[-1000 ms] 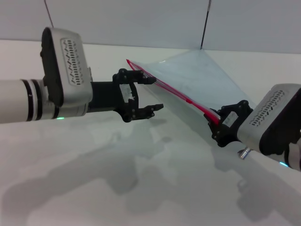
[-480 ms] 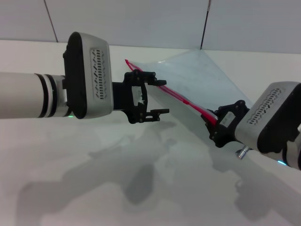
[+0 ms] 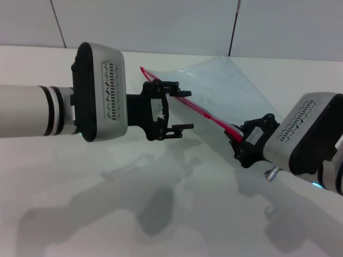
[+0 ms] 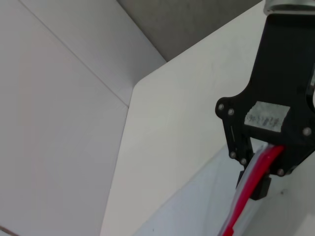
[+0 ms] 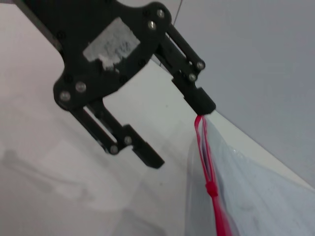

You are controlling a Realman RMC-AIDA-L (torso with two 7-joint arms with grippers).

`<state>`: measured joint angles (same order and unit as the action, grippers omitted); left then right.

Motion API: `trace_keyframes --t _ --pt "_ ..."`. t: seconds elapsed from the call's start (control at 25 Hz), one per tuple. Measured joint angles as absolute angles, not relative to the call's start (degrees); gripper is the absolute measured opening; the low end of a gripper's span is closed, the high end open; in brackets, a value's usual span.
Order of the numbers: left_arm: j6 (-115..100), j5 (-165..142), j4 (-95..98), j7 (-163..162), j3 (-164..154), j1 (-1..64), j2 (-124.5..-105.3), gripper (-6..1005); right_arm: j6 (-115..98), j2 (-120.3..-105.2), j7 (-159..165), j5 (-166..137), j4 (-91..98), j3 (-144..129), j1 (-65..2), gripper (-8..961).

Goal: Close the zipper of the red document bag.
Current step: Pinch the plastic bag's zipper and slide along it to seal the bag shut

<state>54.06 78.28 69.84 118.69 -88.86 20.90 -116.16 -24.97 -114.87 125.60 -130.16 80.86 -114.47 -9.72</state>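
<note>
The red document bag [image 3: 228, 85], a pale translucent pouch, is held tilted above the white table. Its zipper [image 3: 210, 115], a thin red strip, runs along the near edge from upper left to lower right. My right gripper [image 3: 239, 142] is shut on the zipper's lower right end; the left wrist view shows that gripper [image 4: 258, 172] pinching the red strip [image 4: 241, 209]. My left gripper [image 3: 188, 110] is open at the zipper's upper part. In the right wrist view its upper finger [image 5: 202, 104] meets the strip [image 5: 203, 142] while the lower one hangs apart. A small red nub [image 5: 210, 189] sits on the strip.
The white table [image 3: 161, 214] spreads under both arms, with arm shadows on it. A grey panelled wall [image 3: 161, 27] with dark seams stands behind the bag's far corner.
My left arm has pushed to the right along the zipper and turned its wrist, then nearly stopped. My right gripper has shifted slightly left, still gripping the zipper end.
</note>
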Motion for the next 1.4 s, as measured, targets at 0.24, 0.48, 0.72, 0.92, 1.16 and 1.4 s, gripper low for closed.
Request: trace_keyframes --t 0.24,0.48,0.72,0.92,1.16,1.4 --pt "54.0 82.5 65.8 124.9 -88.8 21.2 -116.19 603 -25.9 -114.94 125.6 -130.4 82.2 -114.6 -9.7 53" --pt "53.1 82.7 65.2 125.3 -88.8 21.3 -116.19 598 -27.0 -115.01 123.9 -130.2 83.4 -114.6 -9.2 53" --pt "52.4 83.0 65.2 126.2 -88.9 21.1 -116.19 596 -27.2 -115.12 123.5 -130.2 84.1 -114.7 -8.9 53" --pt "52.6 84.7 65.1 127.7 -89.3 21.1 -116.26 595 -27.2 -115.14 123.4 -130.2 84.2 -114.8 -8.9 54" --pt "53.1 89.3 63.3 133.1 -89.4 20.0 -116.28 593 -27.2 -115.14 123.3 -130.2 84.2 -114.7 -9.0 54" --pt "53.2 90.4 61.9 134.0 -89.4 19.7 -116.28 591 -27.2 -115.14 123.3 -130.2 83.9 -114.5 -9.1 53"
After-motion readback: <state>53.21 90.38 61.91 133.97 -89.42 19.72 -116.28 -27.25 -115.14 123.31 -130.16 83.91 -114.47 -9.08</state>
